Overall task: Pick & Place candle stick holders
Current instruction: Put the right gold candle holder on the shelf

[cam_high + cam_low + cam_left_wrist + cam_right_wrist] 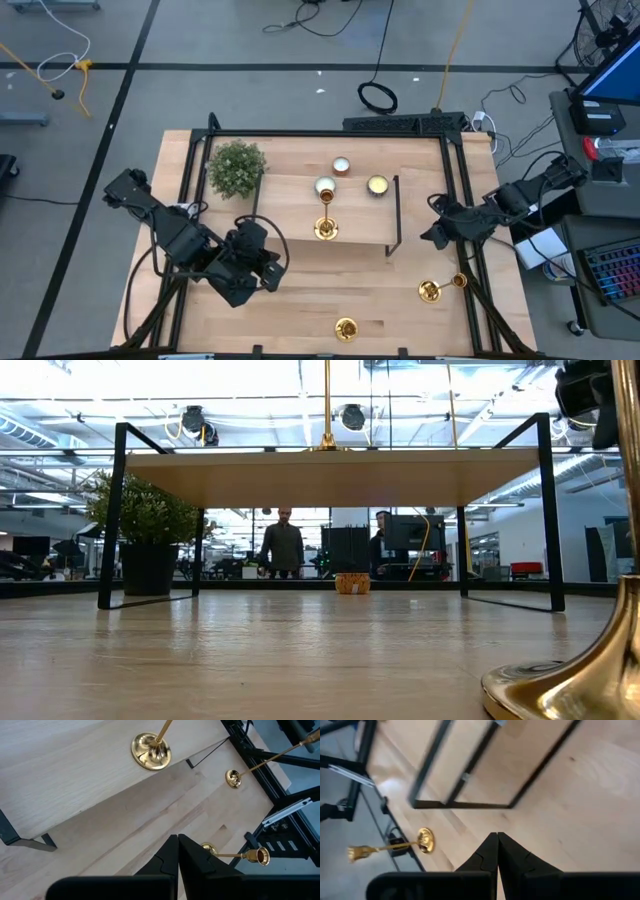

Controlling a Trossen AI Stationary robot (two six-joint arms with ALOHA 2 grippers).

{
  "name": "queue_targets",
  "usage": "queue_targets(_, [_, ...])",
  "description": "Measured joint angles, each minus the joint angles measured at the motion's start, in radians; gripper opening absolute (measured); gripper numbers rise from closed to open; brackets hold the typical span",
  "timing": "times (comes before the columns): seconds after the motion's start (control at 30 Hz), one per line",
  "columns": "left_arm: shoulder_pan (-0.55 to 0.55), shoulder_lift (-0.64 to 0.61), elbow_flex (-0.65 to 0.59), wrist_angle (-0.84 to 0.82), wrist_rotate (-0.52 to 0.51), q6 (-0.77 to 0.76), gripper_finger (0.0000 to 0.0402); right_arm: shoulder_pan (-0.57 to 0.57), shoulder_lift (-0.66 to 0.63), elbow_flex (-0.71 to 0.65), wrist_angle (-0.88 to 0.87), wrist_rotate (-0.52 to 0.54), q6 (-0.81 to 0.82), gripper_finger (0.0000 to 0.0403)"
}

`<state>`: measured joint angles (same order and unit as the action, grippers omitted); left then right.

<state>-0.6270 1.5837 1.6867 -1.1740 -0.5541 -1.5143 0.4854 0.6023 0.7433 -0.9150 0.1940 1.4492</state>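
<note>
- Left tool [262,268] clenched on nothing, over the tabletop [300,300] in front of the shelf [300,215].
- Right tool [437,236] clenched, empty, near the shelf's right end.
- One candle holder [326,228] stands on the shelf; two [431,290] [346,328] stand on the tabletop.
</note>
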Motion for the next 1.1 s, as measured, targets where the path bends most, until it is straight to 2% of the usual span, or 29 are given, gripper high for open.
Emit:
queue_targets(0.17, [-0.001, 0.0, 0.0, 0.0, -0.002, 0.0, 0.0003, 0.0, 0.0, 0.0, -0.072, -0.061, 0.023, 0.0])
queue_targets(0.37, [-0.004, 0.0, 0.0, 0.0, -0.005, 0.0, 0.0015, 0.001, 0.0, 0.0, -0.094, -0.14, -0.021, 0.0])
queue_targets(0.63, [-0.004, 0.0, 0.0, 0.0, -0.006, 0.012, 0.0008, 0.001, 0.0, 0.0, -0.18, -0.326, -0.004, 0.0])
queue_targets(0.77, [-0.004, 0.0, 0.0, 0.0, -0.008, 0.016, 0.0015, 0.001, 0.0, 0.0, -0.182, -0.385, 0.008, 0.0])
queue_targets(0.93, [-0.004, 0.0, 0.0, 0.0, -0.024, 0.025, 0.0003, 0.001, 0.001, 0.0, -0.177, -0.468, 0.052, 0.0003])
queue_targets(1.1, [-0.004, 0.0, 0.0, 0.001, -0.024, 0.047, 0.0014, 0.001, 0.003, 0.0, -0.097, -0.523, 0.08, 0.0014])
